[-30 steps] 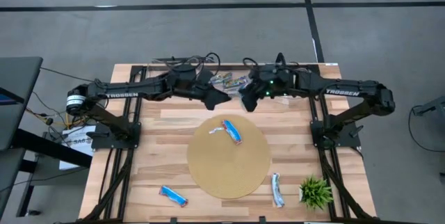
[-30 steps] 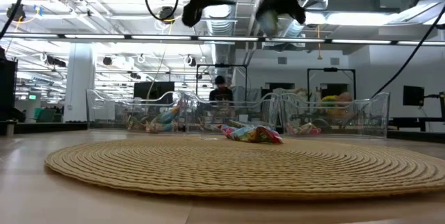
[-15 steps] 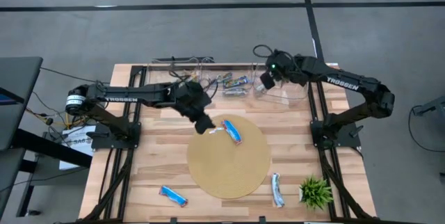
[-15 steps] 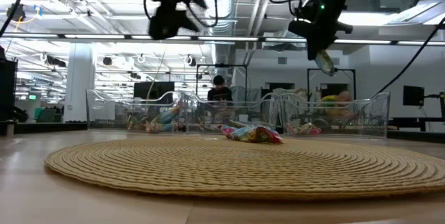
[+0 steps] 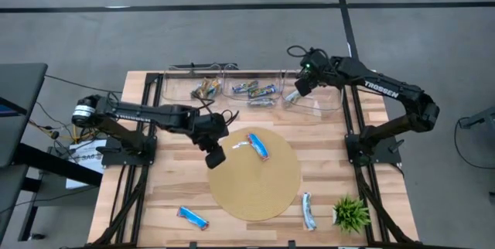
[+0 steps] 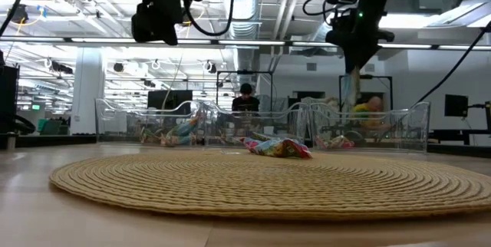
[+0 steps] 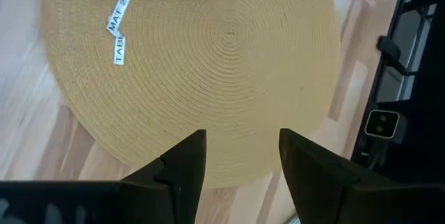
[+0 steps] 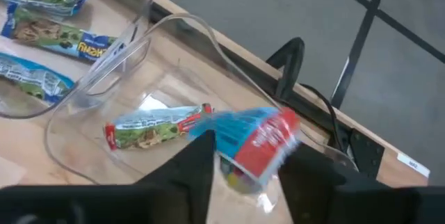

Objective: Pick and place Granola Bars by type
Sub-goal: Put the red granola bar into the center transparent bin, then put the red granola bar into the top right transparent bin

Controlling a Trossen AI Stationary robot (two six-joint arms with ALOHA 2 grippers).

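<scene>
**Right gripper releases blue-and-red bar over the right-hand clear bin; left gripper open over the mat**

A blue-and-red wrapped granola bar (image 8: 259, 139) is being released from the fingers of the right gripper (image 5: 295, 94). It is over the right-hand clear bin (image 5: 319, 107) at the back of the table. One silvery-green bar (image 8: 154, 124) lies flat on that bin's floor, just beside the released bar in the right wrist view.

The middle bin (image 5: 255, 90) holds several bars with blue-ended wrappers (image 8: 61, 33). The left bin (image 5: 203, 88) holds a dark multicoloured bar (image 5: 206, 88).

A blue bar (image 5: 257, 145) lies on the round woven mat (image 5: 255, 195), toward its back edge, with white label strips (image 7: 119, 30) beside it. Another blue bar (image 5: 192, 217) lies on the bare table (image 5: 166, 175) near the front left. A silvery bar (image 5: 308, 211) lies just off the mat's front right edge, near the small green plant (image 5: 352, 213).

The left gripper (image 5: 214, 157) hangs above the mat's left edge, fingers (image 7: 186, 161) spread apart, holding nothing.

In the low view a person (image 6: 245, 98) shows in the room beyond the bins.
</scene>
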